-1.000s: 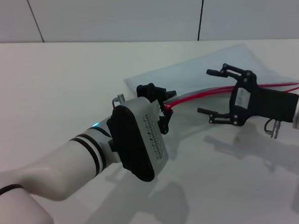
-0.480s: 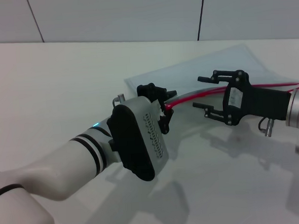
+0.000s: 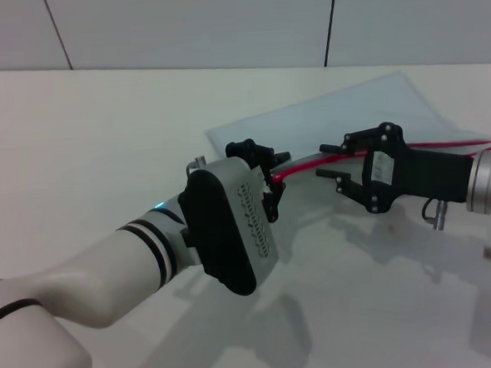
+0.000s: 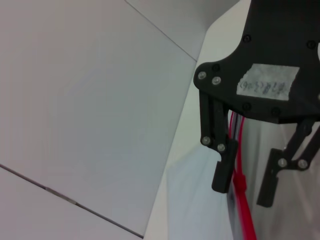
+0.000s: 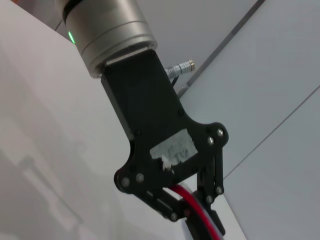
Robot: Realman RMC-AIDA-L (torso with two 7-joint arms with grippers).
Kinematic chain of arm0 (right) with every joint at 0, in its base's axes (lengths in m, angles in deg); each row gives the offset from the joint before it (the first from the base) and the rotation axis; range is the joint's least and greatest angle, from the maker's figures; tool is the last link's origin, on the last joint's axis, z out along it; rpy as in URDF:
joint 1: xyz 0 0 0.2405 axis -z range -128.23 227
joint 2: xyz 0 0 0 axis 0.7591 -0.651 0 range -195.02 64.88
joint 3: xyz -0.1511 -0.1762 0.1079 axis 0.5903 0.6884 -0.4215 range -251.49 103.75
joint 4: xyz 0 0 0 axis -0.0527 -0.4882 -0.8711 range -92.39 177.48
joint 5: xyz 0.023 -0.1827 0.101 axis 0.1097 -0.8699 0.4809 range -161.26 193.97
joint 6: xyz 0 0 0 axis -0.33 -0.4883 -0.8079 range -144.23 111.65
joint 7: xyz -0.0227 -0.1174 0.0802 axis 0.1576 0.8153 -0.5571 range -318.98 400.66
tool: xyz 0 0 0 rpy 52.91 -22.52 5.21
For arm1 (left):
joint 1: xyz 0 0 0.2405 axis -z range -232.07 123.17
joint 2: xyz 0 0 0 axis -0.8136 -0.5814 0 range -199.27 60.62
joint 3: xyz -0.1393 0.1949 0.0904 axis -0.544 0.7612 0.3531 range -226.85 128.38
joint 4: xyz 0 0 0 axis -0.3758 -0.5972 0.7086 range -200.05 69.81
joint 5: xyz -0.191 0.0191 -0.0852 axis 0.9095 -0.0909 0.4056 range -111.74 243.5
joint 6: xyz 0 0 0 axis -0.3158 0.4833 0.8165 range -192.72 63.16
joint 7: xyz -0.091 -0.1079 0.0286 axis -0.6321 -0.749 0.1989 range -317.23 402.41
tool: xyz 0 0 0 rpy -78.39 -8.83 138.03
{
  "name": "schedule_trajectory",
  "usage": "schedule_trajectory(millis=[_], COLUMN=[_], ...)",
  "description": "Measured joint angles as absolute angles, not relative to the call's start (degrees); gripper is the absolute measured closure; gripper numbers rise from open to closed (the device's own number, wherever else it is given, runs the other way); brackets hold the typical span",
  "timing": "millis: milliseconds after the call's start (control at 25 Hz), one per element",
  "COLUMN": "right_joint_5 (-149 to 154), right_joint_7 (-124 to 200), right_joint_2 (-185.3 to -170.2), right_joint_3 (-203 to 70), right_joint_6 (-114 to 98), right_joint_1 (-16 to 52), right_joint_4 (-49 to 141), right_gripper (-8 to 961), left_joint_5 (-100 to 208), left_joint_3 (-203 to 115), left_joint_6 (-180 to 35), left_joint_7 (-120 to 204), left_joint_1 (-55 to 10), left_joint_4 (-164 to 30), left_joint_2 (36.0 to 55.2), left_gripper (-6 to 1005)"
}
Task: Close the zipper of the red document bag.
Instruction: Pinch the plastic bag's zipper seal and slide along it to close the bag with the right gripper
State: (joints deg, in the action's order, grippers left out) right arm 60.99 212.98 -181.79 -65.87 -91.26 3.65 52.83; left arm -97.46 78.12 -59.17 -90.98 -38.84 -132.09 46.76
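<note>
The red document bag (image 3: 349, 111) lies flat at the back right of the white table, a translucent pale sheet. Its zipper (image 3: 297, 165) is a thin red strip along the near edge, lifted in a curve at its left end. My left gripper (image 3: 271, 172) is shut on that left end; the right wrist view shows the left gripper (image 5: 194, 214) with the red strip (image 5: 202, 216) pinched in it. My right gripper (image 3: 329, 162) is closing, partly shut, just to the right. The left wrist view shows the right gripper (image 4: 245, 182) with one finger on each side of the zipper (image 4: 241, 186).
The white table (image 3: 100, 118) stretches bare to the left and front. A grey panelled wall (image 3: 194, 20) rises behind it. My left forearm and its wrist housing (image 3: 227, 227) cover the table's middle front.
My right gripper has moved left along the red strip toward the left gripper and dropped lower; its fingers now look closer together. The left gripper has kept its hold and place.
</note>
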Motion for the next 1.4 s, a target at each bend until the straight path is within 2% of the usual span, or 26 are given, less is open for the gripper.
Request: schedule_trajectory(millis=[120,560,1400], right_joint_5=[61.1,61.1,61.1], right_joint_7=[213.0,213.0,213.0], right_joint_2=[-181.79,-181.79,-181.88], right_joint_3=[-65.9,-64.7,-64.5], right_joint_6=[-91.6,-91.3,-90.0], right_joint_1=[3.5,3.0,3.0], right_joint_4=[52.8,52.8,53.2], right_gripper=[661,738,833], left_joint_5=[-97.2,-97.1,-97.2], left_joint_3=[78.1,78.6,78.6], left_joint_6=[-59.5,-59.6,-59.6], left_joint_7=[-91.0,-91.0,-91.0], left_joint_1=[-38.7,-38.6,-38.6], left_joint_4=[-132.1,-132.1,-132.2], left_joint_2=[46.78,46.78,46.69], left_gripper=[955,956,960])
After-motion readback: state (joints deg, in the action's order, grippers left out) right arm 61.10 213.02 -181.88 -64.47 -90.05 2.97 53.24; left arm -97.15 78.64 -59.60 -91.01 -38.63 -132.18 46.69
